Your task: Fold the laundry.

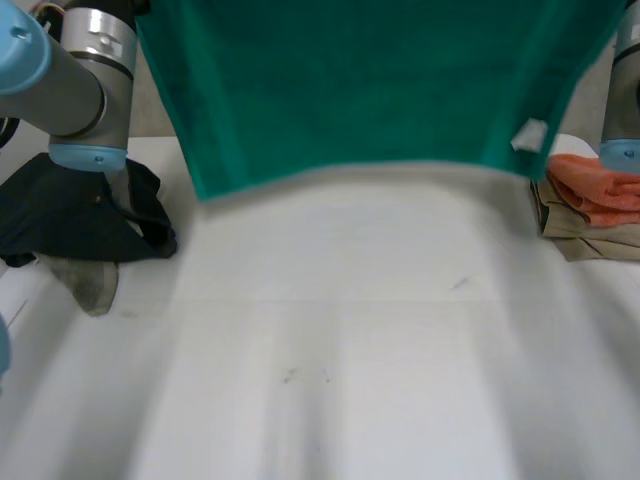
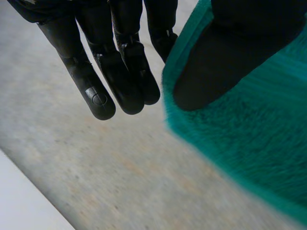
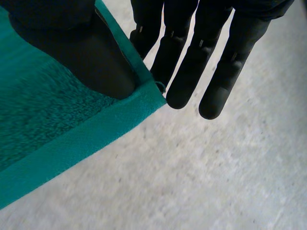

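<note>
A green towel [image 1: 360, 85] hangs spread in the air above the white table [image 1: 350, 340], its lower edge free, with a small white label [image 1: 530, 135] near its lower right corner. In the left wrist view my left hand [image 2: 230, 62] pinches the towel [image 2: 254, 143] near its edge, the thumb pressed on the cloth, straight fingers [image 2: 120, 72] beside it. My right hand [image 3: 91, 52] does the same at a hemmed corner of the towel [image 3: 57, 139], thumb on top and fingers [image 3: 196, 62] straight behind the edge.
A dark garment [image 1: 80, 215] lies at the table's left by the left arm's base, a grey sock [image 1: 90, 282] poking from under it. At the right edge sits an orange cloth [image 1: 600, 190] on a folded tan cloth [image 1: 590, 240].
</note>
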Robot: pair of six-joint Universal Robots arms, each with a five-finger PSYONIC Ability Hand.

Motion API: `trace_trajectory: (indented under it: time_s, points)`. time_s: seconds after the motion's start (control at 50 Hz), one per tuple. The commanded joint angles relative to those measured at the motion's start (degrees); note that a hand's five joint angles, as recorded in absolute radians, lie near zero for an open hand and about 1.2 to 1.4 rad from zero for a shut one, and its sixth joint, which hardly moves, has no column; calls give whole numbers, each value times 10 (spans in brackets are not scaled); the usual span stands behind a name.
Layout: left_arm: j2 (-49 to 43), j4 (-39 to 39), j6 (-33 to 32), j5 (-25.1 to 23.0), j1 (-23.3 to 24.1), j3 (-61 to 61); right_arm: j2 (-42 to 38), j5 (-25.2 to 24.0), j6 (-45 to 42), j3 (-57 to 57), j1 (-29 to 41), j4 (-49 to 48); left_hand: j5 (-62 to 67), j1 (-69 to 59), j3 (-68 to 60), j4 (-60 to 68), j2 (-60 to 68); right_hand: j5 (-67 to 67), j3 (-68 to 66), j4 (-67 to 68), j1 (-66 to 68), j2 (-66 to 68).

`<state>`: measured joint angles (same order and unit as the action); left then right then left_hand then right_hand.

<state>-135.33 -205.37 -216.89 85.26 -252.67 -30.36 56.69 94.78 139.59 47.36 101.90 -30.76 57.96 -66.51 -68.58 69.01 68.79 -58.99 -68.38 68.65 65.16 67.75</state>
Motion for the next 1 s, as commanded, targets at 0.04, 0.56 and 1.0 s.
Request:
trace_trajectory:
  time_s: [0.04,0.56,1.0]
  points:
    - [75,-12,34,-5,-2,-153,5,-6,11,39,15,18,120,-135,-114,110,112,-110,-116,114,148,123]
    - [256,138,-78,-6,5,-706,74,-67,-69,411,-20,298,120,-135,-114,110,112,-110,-116,114,148,123]
    - [286,274,-165,10,31,-690,175,-72,-187,496,-61,336,120,-135,-114,110,112,-110,-116,114,148,123]
